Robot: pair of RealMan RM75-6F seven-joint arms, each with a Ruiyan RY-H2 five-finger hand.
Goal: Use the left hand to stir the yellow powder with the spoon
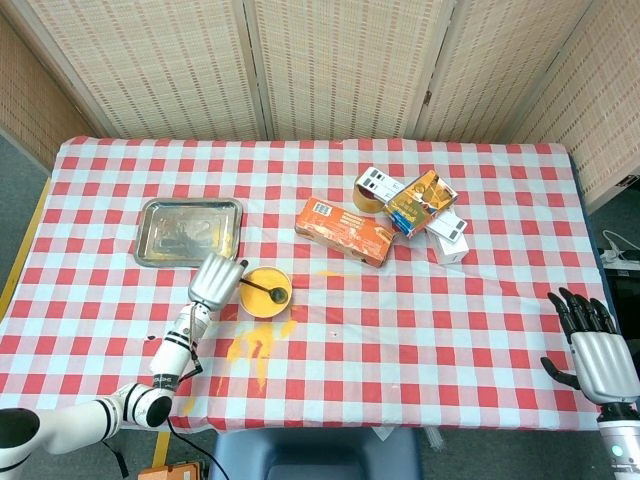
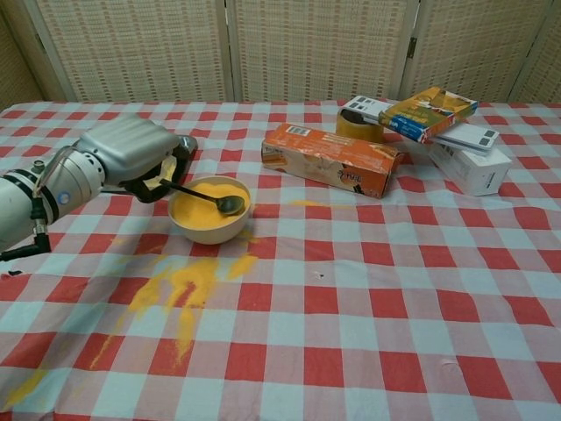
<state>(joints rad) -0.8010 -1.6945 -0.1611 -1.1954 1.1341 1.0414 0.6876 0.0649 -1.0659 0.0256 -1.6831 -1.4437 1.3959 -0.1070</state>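
A cream bowl (image 2: 210,227) full of yellow powder (image 2: 200,208) stands at the table's front left, also seen as the bowl (image 1: 266,305) in the head view. My left hand (image 2: 133,153) (image 1: 215,279) sits just left of it and grips the handle of a dark metal spoon (image 2: 200,196). The spoon's scoop (image 2: 231,204) rests on the powder at the bowl's right side; in the head view the spoon (image 1: 266,291) crosses the bowl. My right hand (image 1: 592,342) hovers past the table's front right corner, fingers spread, holding nothing.
Spilled yellow powder (image 2: 182,288) streaks the cloth in front of the bowl. An orange box (image 2: 331,158) lies behind it, with stacked boxes (image 2: 429,114) and a tape roll (image 2: 359,125) further right. A metal tray (image 1: 189,231) sits at the back left.
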